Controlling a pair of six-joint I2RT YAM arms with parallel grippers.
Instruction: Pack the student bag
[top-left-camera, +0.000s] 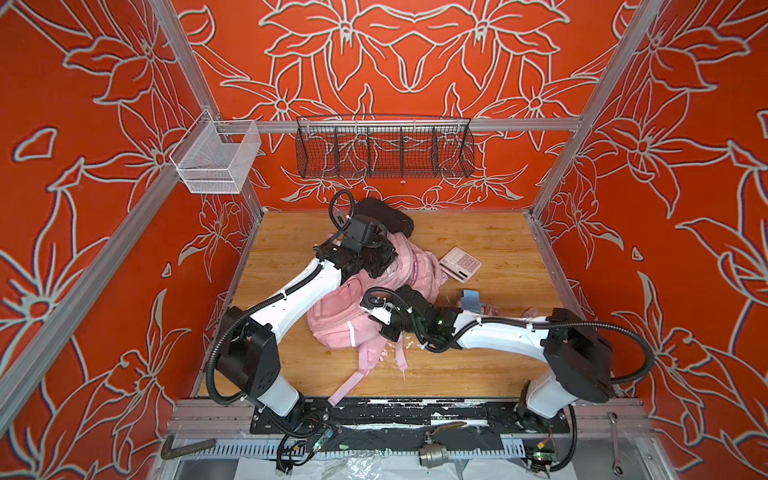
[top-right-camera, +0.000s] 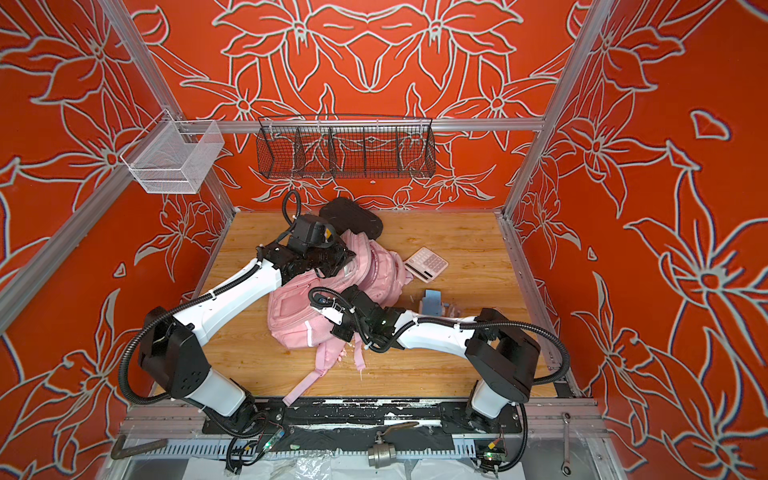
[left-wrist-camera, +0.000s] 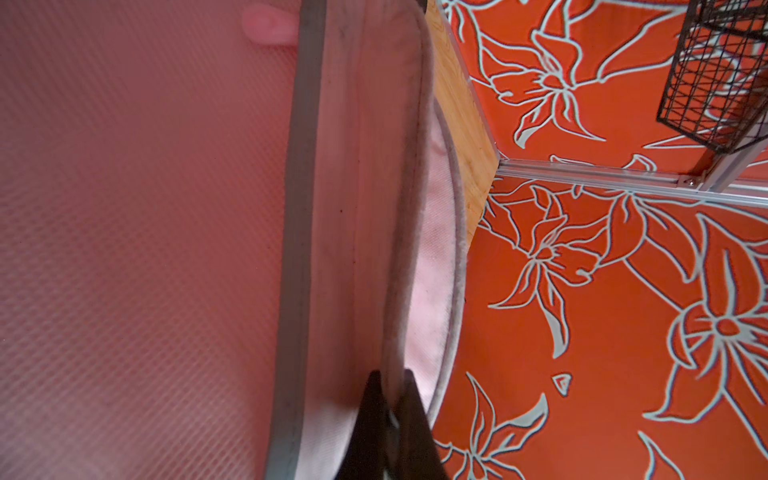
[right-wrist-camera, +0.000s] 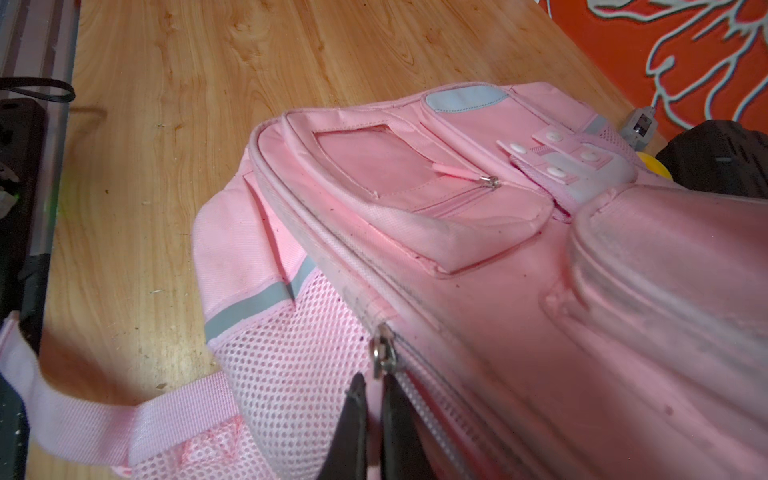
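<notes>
The student bag (top-left-camera: 340, 316) (top-right-camera: 291, 316), pale pink, lies slumped in the middle of the wooden table. My left gripper (top-left-camera: 380, 268) (left-wrist-camera: 392, 374) is over the bag's far end. It is shut on a thin edge of the bag's fabric (left-wrist-camera: 399, 249), with pink lining beside it. My right gripper (top-left-camera: 388, 332) (right-wrist-camera: 374, 380) is at the bag's near right side, by the mesh side pocket (right-wrist-camera: 291, 374) and a silvery strip (right-wrist-camera: 249, 309). It is shut on the pink tab of the metal zip pull (right-wrist-camera: 380, 353). Past the pull, the zip track runs back beside the fingers.
A black hard case (top-left-camera: 386, 216) lies behind the bag. A pale calculator (top-left-camera: 460, 264) and a small blue-grey item (top-left-camera: 471, 299) lie to its right. One pink strap (top-left-camera: 353, 386) trails to the front edge. A black wire basket (top-left-camera: 384, 149) and a white mesh basket (top-left-camera: 216, 162) hang on the rail above.
</notes>
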